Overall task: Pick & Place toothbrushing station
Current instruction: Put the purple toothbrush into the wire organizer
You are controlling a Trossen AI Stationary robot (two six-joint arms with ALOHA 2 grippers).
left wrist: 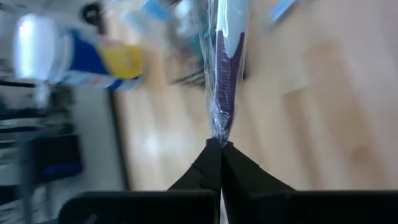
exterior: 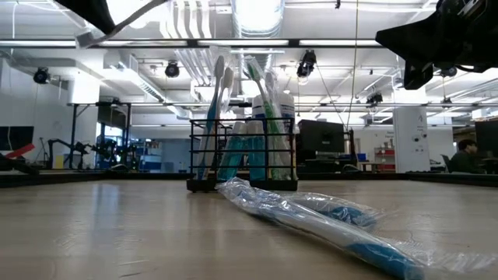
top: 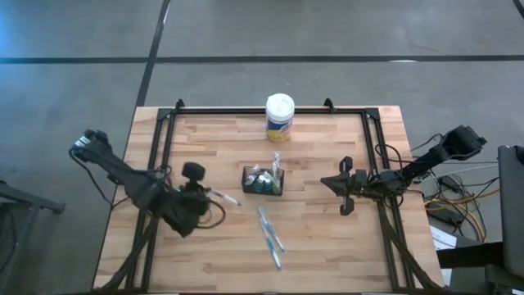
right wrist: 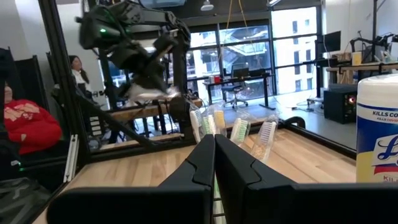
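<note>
Two pincers: left pincer (left wrist: 220,144) clamps wrapped toothbrush (left wrist: 222,74); right pincer (right wrist: 214,146) closed, near table edge (top: 401,197).

One camera hangs above me, looking straight down on the whole table (top: 327,246). Another sits at table height, close behind wrapped brushes, facing the room. My wrist cameras peer past each claw — the right one, like the other two, catches the caddy (top: 263,181) at centre, the left one only blurred near the top.

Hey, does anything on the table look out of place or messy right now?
Yes. Two wrapped toothbrushes lie loose on the wood in front of the wire-mesh caddy, not standing in it with the others. Another wrapped toothbrush hangs pinched in the left gripper to the caddy's left. The wipes canister stands upright at the far edge.
</note>
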